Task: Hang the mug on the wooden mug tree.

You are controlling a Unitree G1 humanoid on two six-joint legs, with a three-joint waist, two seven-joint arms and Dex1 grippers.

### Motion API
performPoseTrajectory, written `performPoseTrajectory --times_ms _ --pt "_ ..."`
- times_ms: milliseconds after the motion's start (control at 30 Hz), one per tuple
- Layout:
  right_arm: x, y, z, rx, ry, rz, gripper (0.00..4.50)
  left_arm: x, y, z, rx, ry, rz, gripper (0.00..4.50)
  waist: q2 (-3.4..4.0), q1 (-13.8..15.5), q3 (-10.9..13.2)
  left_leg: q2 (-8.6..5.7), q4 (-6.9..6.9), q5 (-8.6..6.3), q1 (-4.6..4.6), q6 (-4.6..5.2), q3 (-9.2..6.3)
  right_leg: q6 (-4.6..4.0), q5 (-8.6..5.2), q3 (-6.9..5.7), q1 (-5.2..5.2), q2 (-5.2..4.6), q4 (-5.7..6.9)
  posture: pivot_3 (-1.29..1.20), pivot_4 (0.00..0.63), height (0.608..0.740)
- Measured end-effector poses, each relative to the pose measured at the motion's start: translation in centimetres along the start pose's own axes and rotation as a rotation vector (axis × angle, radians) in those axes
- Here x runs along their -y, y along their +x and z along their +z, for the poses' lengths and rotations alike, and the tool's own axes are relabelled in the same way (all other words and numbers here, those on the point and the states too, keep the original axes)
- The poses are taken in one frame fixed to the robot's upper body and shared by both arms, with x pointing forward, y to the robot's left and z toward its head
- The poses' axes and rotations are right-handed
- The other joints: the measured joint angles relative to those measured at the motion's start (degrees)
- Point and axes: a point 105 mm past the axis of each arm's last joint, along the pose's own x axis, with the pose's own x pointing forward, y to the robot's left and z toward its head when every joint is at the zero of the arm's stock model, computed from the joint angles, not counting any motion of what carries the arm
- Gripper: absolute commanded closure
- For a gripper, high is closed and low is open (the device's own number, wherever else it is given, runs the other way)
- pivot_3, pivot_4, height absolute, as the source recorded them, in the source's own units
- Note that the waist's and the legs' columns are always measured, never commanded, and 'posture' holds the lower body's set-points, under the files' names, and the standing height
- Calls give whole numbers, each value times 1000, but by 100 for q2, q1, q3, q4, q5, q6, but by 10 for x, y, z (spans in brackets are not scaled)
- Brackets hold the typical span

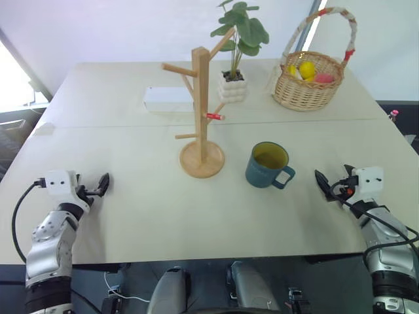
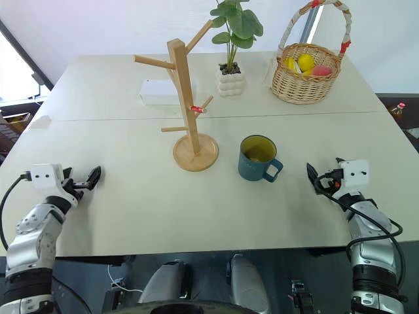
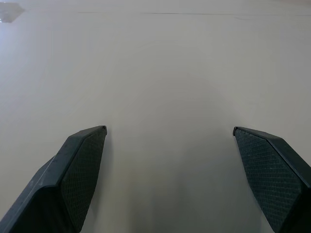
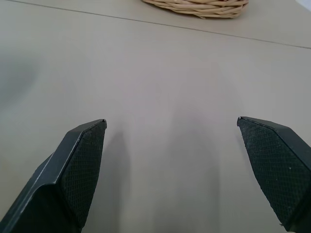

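Wicker basket (image 1: 308, 88) of yellow, pink fruit.

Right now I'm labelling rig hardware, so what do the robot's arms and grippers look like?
Both forearms are silver-grey metal segments with black joints. Each wrist carries a white boxy camera module, with black cables looping off it. The left gripper and right gripper each have two black tapered fingers with cross-hatched textured pads.
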Motion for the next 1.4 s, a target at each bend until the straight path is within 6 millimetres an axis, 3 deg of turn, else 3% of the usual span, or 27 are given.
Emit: performPoseTrajectory --times_ms 333,500,733,867,1000,1133,1300,1400 --pt "-3 1 7 16 -10 1 33 3 5 9 29 -11 -14 0 0 7 0 0 0 0 -1 0 0 0 0 0 0 -1 0 0 150 740" --pt "-4 -5 10 15 -22 -3 33 19 8 11 35 -16 -97 0 0 15 0 0 0 0 -3 0 0 0 0 0 0 -1 -1 0 150 740" --pt "-11 -31 13 6 -30 37 33 74 3 20 65 5 -422 0 1 11 0 0 -1 0 -3 0 0 -1 -1 0 1 -1 -2 0 150 740" --pt "-37 -61 7 -60 -13 211 33 112 -10 25 54 39 -681 0 2 12 0 1 -4 0 -2 0 -1 -2 -2 0 2 -1 -5 0 150 740" --pt "-62 -74 3 -109 -1 331 33 150 -28 25 30 55 -899 0 3 -7 0 2 1 0 3 0 2 -7 -5 4 7 -1 -5 0 150 740" --pt "-88 -64 11 -54 -11 362 33 195 -52 24 19 96 -1130 0 3 -2 0 4 1 0 3 0 1 -11 -7 3 5 2 -4 0 150 740" --pt "-98 -46 20 33 -15 270 33 223 -62 32 64 131 -1234 0 5 23 0 2 1 0 -1 0 0 -3 -3 2 3 4 -5 0 150 740" --pt "-95 -38 21 63 4 202 33 233 -65 40 91 131 -1263 0 4 21 0 -1 1 0 -2 0 0 -2 -2 2 3 4 -6 0 150 740"
